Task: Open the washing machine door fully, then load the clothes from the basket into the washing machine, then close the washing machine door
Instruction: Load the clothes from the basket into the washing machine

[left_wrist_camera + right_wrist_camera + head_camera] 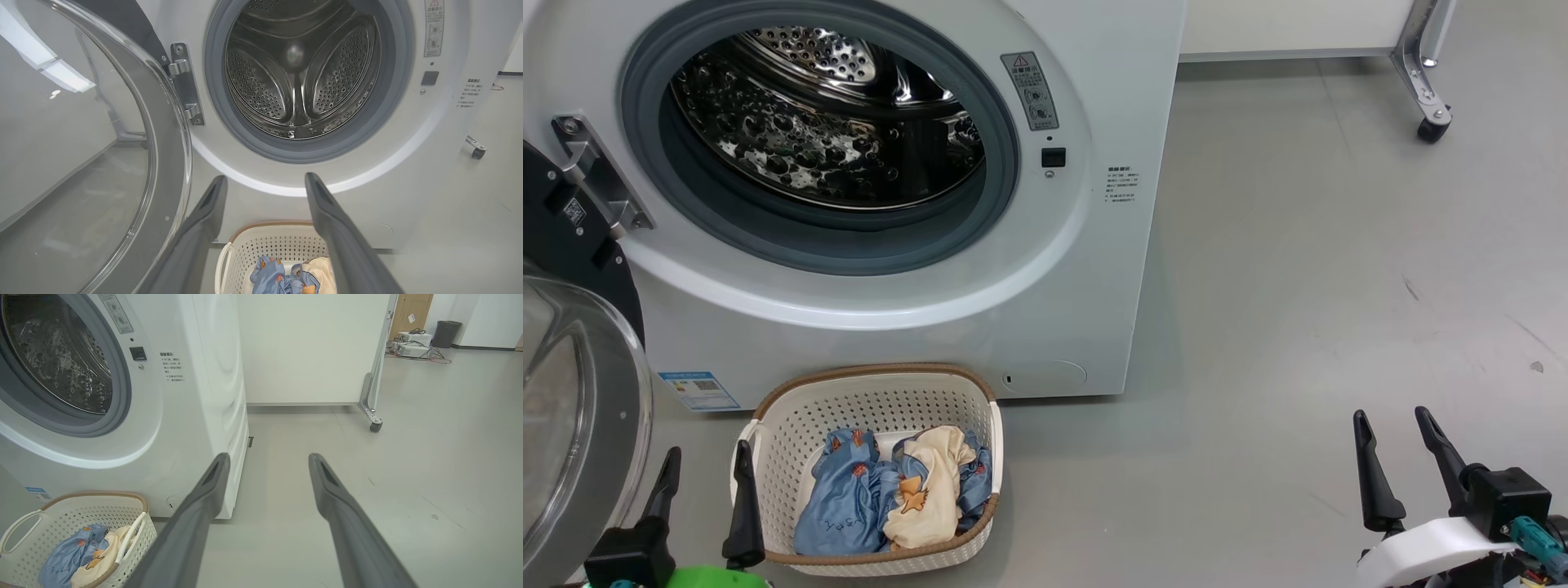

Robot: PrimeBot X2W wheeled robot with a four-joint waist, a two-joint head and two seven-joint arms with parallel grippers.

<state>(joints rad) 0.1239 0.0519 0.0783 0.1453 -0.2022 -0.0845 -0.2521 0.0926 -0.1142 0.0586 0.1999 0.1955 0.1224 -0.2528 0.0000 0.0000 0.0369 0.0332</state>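
Note:
The white washing machine [1094,269] stands ahead with its steel drum [825,122] exposed. Its round door [580,408] hangs swung out to the left on a metal hinge [596,175]; the glass bowl of that door [81,163] fills the left of the left wrist view. On the floor in front sits the cream basket [874,408] holding blue and cream clothes [898,498]. My left gripper [707,469] is open, empty, just left of the basket's near corner. My right gripper [1392,425] is open and empty over bare floor, far right of the basket [77,522].
A white partition on a metal leg with a caster [1432,122] stands behind and right of the machine. Grey floor [1298,327] stretches to the right. Boxes, cables and a dark bin [446,332] lie far off.

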